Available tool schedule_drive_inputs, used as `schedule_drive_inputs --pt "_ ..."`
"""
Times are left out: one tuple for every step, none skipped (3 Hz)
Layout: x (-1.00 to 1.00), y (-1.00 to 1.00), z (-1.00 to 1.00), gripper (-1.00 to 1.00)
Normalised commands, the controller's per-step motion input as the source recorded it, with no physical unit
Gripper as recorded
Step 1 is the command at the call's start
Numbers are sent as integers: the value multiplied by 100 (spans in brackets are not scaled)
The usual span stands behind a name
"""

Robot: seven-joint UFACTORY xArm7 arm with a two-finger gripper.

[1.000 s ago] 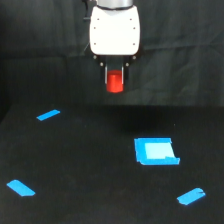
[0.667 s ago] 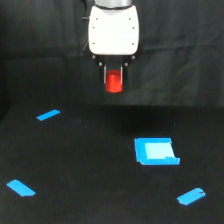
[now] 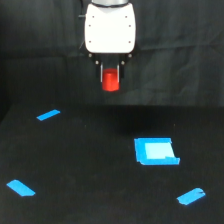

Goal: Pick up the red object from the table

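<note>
The red object (image 3: pixel 110 81) is a small bright red-orange stubby cylinder held between the dark fingers of my gripper (image 3: pixel 111 76), under the white arm head at the top middle of the exterior view. The gripper is shut on it and holds it in the air, well above the black table (image 3: pixel 90 165). The block hangs upright, its lower end showing below the fingertips.
A flat blue square (image 3: pixel 155 151) lies on the table at the exterior view's right. Blue tape strips lie at the left (image 3: pixel 48 115), the lower left (image 3: pixel 21 188) and the lower right (image 3: pixel 191 196). A wrinkled black cloth hangs behind.
The gripper with the red object has risen slightly; nothing else has moved.
</note>
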Motion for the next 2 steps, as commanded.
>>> schedule_drive_inputs --pt "-8 1 1 -99" --pt "-9 0 7 -100"
